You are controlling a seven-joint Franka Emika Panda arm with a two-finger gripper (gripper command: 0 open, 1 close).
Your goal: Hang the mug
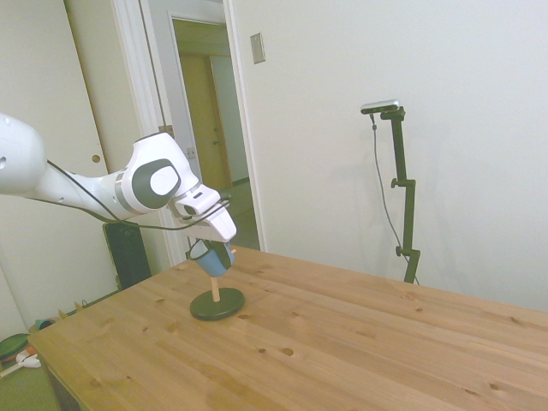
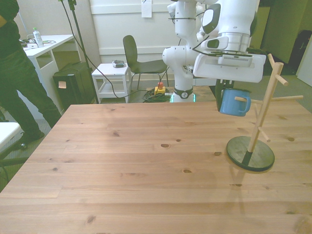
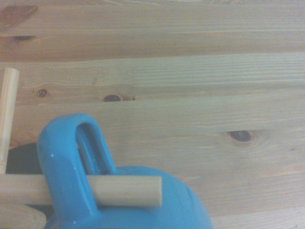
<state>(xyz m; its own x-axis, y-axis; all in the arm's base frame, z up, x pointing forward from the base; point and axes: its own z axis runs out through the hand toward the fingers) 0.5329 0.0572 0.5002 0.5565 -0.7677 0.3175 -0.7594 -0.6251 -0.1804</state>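
Blue mug [image 2: 235,102] is hanging with its handle threaded over a peg [image 3: 125,191] of the wooden rack [image 2: 259,122]. Gripper [image 2: 225,91] is sitting over the mug; it is gripping the rim.

White walls, an open doorway [image 1: 205,128], a dark chair [image 2: 139,61], white side table [image 2: 113,73], wooden table [image 2: 146,165]

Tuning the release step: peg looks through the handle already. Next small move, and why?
Probably ease the mug down a touch, then open the tool. The wrist view shows the peg already through the handle, and the tool holds the mug at its rim.
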